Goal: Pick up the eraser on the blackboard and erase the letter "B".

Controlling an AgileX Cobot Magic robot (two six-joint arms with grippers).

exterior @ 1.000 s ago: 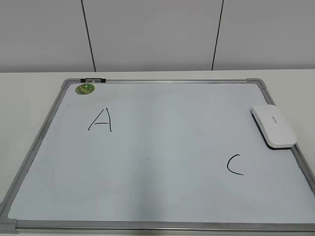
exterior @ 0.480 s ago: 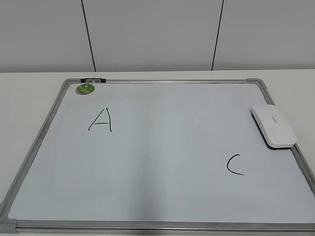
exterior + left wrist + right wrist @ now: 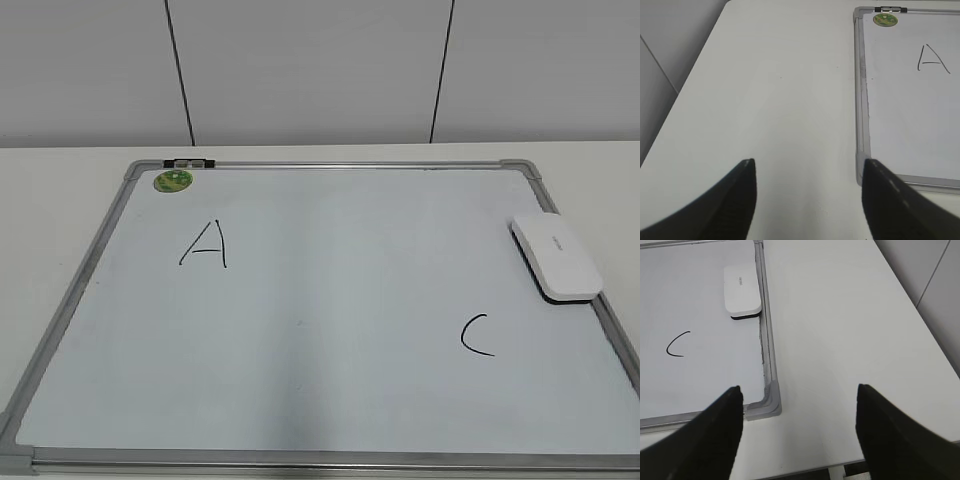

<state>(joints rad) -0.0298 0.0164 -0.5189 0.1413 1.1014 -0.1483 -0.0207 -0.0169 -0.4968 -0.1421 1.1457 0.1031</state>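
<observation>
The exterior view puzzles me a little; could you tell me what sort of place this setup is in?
Probably a lab or office test bench, not a classroom: the whiteboard lies flat on a plain white table against a bare panelled wall, with the eraser resting at its right edge.

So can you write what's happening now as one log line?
eraser resting on board edge | no B visible, A and C left | both end effectors open, empty

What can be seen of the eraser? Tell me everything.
The eraser is a white, rounded oblong block, plastic by its look, with a dark underside and small grey lettering on top. It lies flat at the right edge of the whiteboard, against the frame, above the letter C. No gripper touches it.
</observation>
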